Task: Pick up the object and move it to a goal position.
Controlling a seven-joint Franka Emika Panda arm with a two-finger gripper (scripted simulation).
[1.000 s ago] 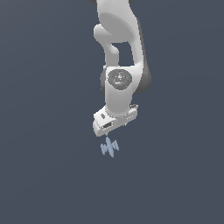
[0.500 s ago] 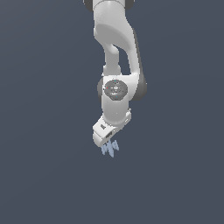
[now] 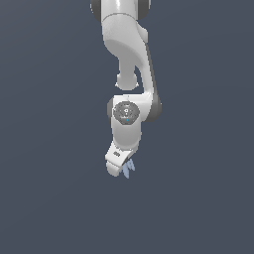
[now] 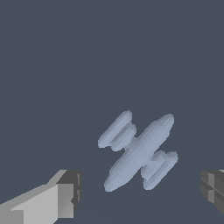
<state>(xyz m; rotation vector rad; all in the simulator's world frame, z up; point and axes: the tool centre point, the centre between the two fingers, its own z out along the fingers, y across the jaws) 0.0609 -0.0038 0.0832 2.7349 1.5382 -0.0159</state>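
The object (image 4: 139, 152) is a small pale blue-grey thing with a long body and thin fin-like ridges, lying on the dark grey floor. In the wrist view it sits between my two fingers, one pad (image 4: 65, 197) on one side and the other pad (image 4: 213, 186) on the far side, neither touching it. My gripper (image 4: 140, 192) is open. In the exterior view the white gripper (image 3: 119, 166) hangs low over the object (image 3: 129, 169), which shows only partly beside it.
Plain dark grey floor all around in both views. The white arm (image 3: 126, 59) reaches down from the top of the exterior view.
The arm has come down and swung toward the object. The gripper now straddles it, and the object is partly hidden behind the hand in the exterior view.
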